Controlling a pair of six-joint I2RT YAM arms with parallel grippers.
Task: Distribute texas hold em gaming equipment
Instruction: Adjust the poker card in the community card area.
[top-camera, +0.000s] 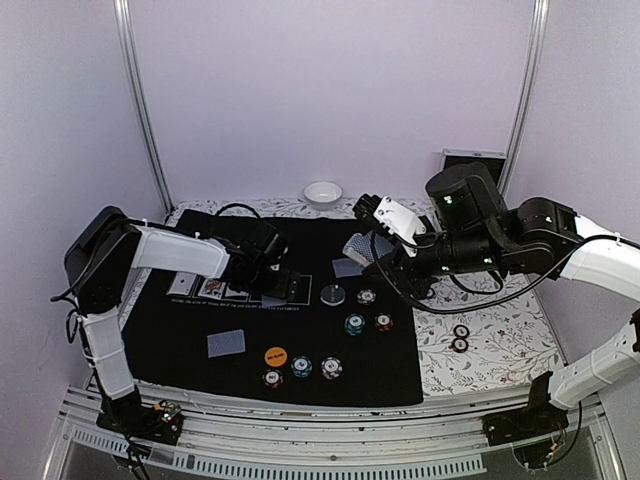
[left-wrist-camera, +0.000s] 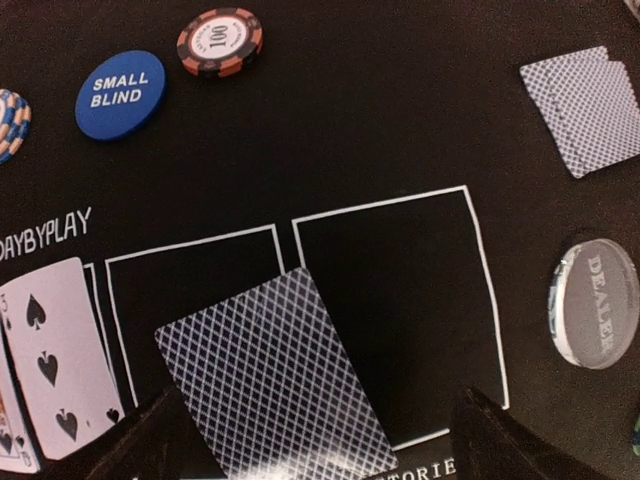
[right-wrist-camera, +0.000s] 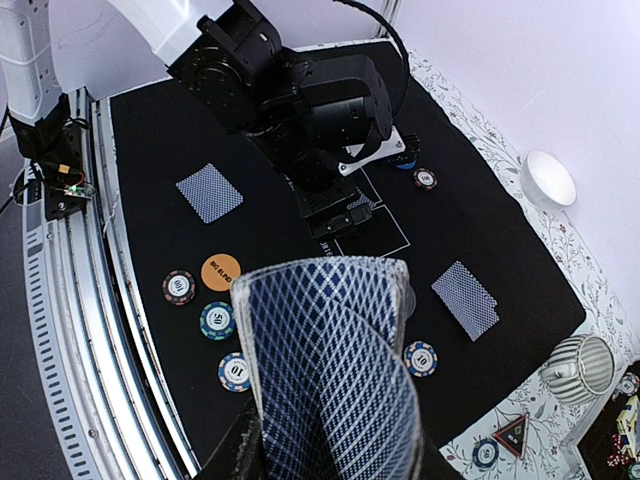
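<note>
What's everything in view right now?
mat: one, black, on floral cloth
poker chips: six, edge-striped, mat's near right; more by left arm and on cloth
orange disc: one, orange, beside near chips
blue disc: one, blue, by left arm
dealer button: one, clear, mat centre
face-down piles: two, blue-grey, near left and far centre
face-up cards: several, white, printed boxes
bowl: one, white, beyond mat
mug: one, ribbed metal, floral cloth
triangular marker: one, red, floral cloth
left fingers: open, above one face-down card
right fingers: shut on deck

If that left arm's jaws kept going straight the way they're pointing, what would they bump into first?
Most likely the face-down card lying askew across the outlined boxes, right below the left gripper, whose jaws stand open; then the black mat beneath. Depth is unclear.
</note>
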